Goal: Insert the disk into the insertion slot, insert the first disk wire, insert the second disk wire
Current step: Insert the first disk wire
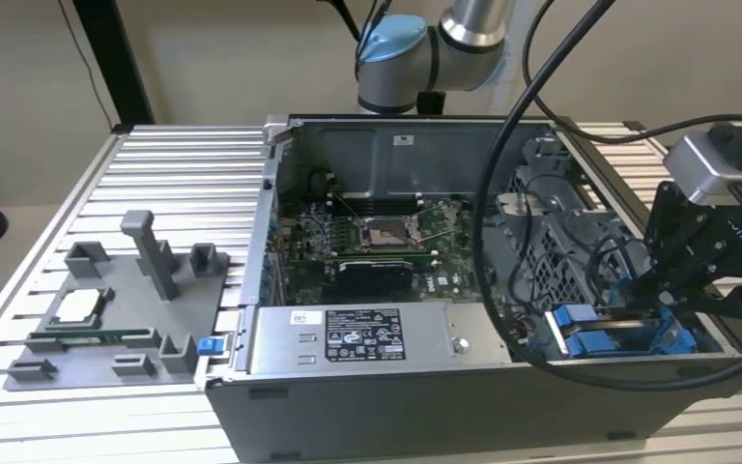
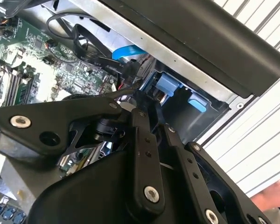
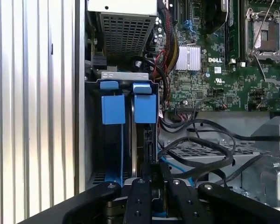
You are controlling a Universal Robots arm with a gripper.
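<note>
Exterior view: shows the case (image 1: pixel 474 406) laid open side up on the slatted table (image 1: pixel 178 155), presumably to give reach from above. Places the gripper (image 1: pixel 640 304) at the exterior view's right, dipped into the slot (image 1: pixel 675 340) at the case's near corner, among blue rails. Gives the whole layout: board (image 1: pixel 371 242) in the middle, power box (image 1: pixel 345 338) beside the slot, grey jig (image 1: pixel 113 309) well apart on the exterior view's left.

Second wrist view: looks along the gripper (image 2: pixel 154 116) toward the slot (image 2: pixel 196 126). Shows the fingers (image 2: pixel 142 154) drawn close together, aimed just beside a blue tab (image 2: pixel 167 84). Adds a flat black wire (image 2: pixel 91 58) and a blue wire (image 2: pixel 128 51) crossing near the slot's rim.

First wrist view: looks straight down the slot (image 3: pixel 92 140). Sets two blue tabs (image 3: pixel 113 109) side by side and, below the one nearer the board, a dark strip, judged to be the disk (image 3: pixel 146 142) standing edge-on, already down between the rails. Puts the gripper (image 3: pixel 155 170) right over that edge, narrow, likely for pressing rather than carrying. Cannot tell of anything thin pinched between. Adds loose black wires (image 3: pixel 177 125) looping just beside the disk, with no plugged end visible.
</note>
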